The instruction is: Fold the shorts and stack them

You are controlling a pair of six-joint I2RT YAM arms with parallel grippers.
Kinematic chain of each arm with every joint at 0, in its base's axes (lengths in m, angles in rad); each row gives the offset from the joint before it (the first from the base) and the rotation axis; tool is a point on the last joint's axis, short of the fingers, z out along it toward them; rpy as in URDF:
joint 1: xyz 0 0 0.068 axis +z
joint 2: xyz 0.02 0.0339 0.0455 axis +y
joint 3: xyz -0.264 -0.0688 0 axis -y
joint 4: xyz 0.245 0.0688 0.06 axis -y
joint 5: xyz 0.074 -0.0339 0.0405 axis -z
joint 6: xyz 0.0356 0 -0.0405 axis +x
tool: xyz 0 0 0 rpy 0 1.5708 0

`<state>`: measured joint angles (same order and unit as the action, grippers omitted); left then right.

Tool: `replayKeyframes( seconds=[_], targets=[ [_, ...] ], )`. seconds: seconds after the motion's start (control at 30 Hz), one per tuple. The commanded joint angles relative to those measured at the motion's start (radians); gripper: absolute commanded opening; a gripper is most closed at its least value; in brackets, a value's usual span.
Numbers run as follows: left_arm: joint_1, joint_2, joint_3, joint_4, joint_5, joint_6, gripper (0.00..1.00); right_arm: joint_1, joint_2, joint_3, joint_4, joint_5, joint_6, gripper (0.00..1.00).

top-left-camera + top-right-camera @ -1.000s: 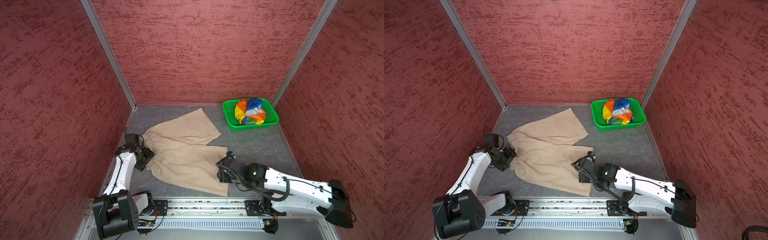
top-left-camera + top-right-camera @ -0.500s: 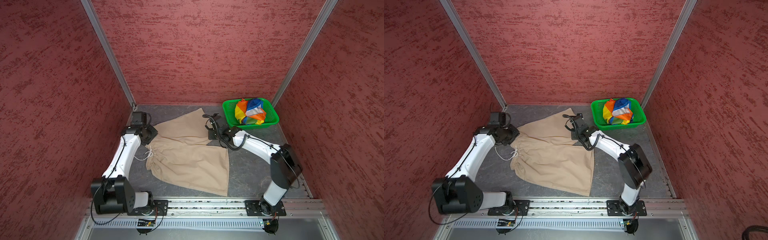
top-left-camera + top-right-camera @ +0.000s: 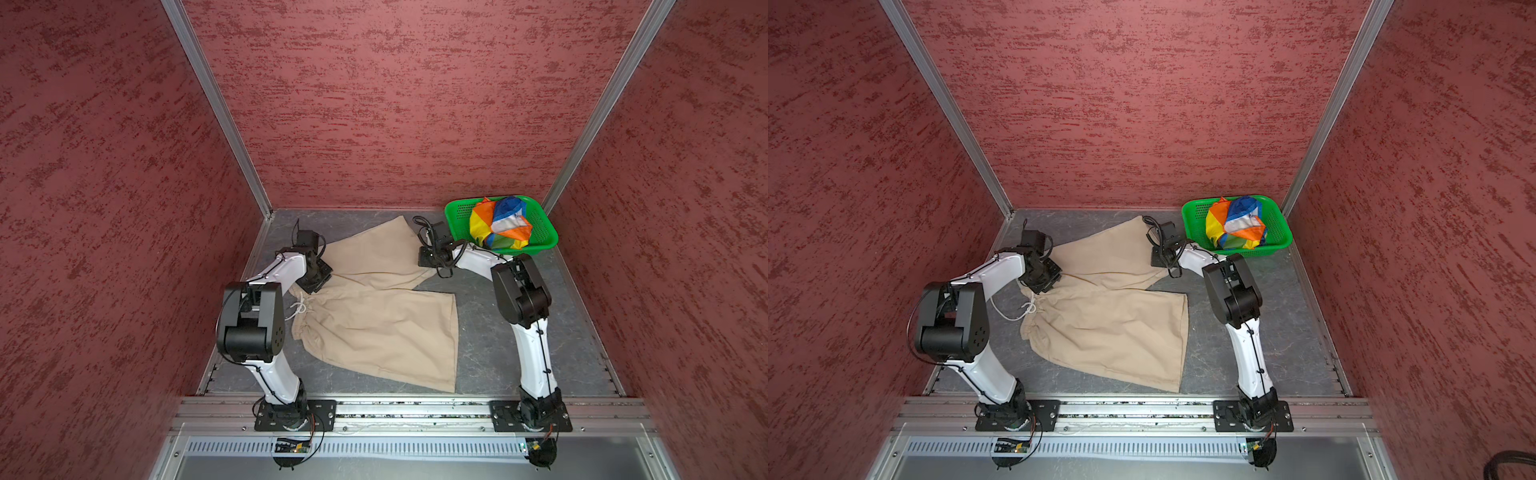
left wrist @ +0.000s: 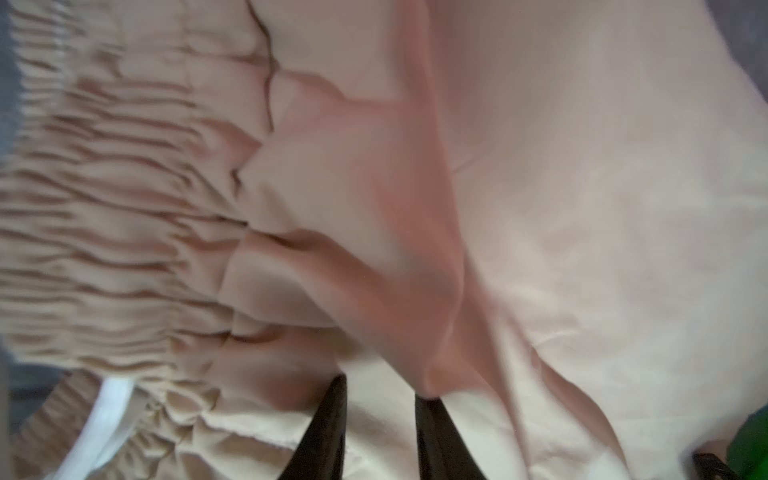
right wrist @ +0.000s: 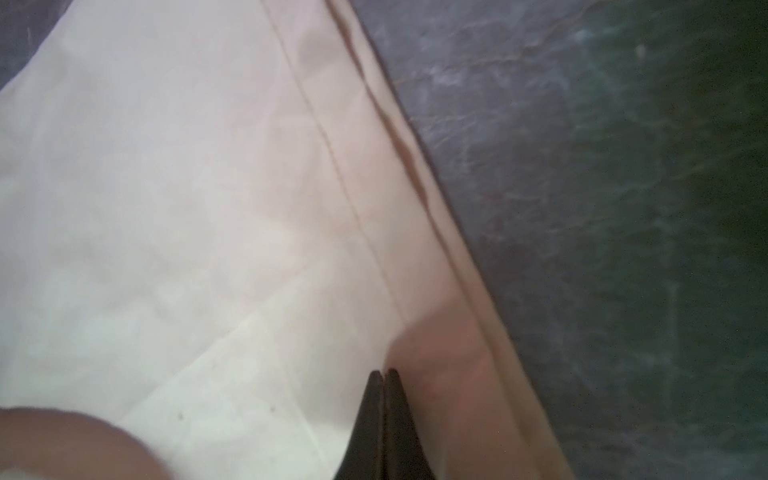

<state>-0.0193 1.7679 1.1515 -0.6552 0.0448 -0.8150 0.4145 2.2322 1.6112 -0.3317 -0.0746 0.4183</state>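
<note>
The beige shorts (image 3: 374,328) (image 3: 1108,328) lie flat on the grey floor, waistband to the left and both legs pointing right. My left gripper (image 3: 318,280) (image 3: 1046,282) sits at the far end of the gathered waistband. In the left wrist view its jaws (image 4: 380,386) stand narrowly apart with cloth bunched between them and a fold over one tip. My right gripper (image 3: 428,259) (image 3: 1158,259) is at the far leg's hem. Its fingers (image 5: 382,372) are pressed together, with the cloth flat around the tips. The rainbow-striped shorts (image 3: 500,222) (image 3: 1235,222) lie crumpled in the basket.
The green plastic basket (image 3: 544,237) (image 3: 1196,208) stands in the far right corner, close behind my right gripper. The white drawstring (image 3: 299,307) (image 3: 1017,311) trails off the waistband beside my left arm. Red walls enclose the floor on three sides.
Both arms swung from the near side of the beige shorts to the far side. The right gripper went from the near leg's hem to the far leg's hem. The right jaws closed; the left only narrowed.
</note>
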Motion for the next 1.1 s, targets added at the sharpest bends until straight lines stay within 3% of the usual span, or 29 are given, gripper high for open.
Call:
replayKeyframes(
  seconds=[0.0,0.2,0.53,0.6,0.67,0.87,1.0,1.07],
  targets=[
    [-0.015,0.046,0.004,0.051,0.008,-0.004,0.3,-0.033,0.036,0.019,-0.006,-0.004,0.007,0.0],
    [-0.058,0.159,0.076,0.086,0.042,0.013,0.33,-0.119,0.058,0.042,-0.042,0.006,-0.001,0.0],
    [-0.077,0.265,0.2,0.102,0.085,0.017,0.34,-0.118,-0.047,0.087,-0.075,0.005,-0.005,0.0],
    [-0.073,0.235,0.197,0.09,0.084,0.025,0.34,-0.11,-0.082,0.073,-0.078,-0.015,0.007,0.0],
    [-0.064,0.172,0.168,0.072,0.078,0.03,0.42,-0.089,-0.128,0.041,-0.079,-0.013,0.008,0.02],
    [-0.016,-0.061,0.063,0.014,0.075,0.028,0.54,0.016,-0.268,-0.024,-0.111,0.096,-0.037,0.32],
    [-0.003,-0.209,0.008,-0.041,0.069,0.066,0.55,0.133,-0.396,-0.131,-0.112,0.234,-0.124,0.41],
    [-0.002,-0.275,-0.029,-0.076,0.058,0.084,0.51,0.199,-0.465,-0.211,-0.109,0.31,-0.163,0.44]
  ],
)
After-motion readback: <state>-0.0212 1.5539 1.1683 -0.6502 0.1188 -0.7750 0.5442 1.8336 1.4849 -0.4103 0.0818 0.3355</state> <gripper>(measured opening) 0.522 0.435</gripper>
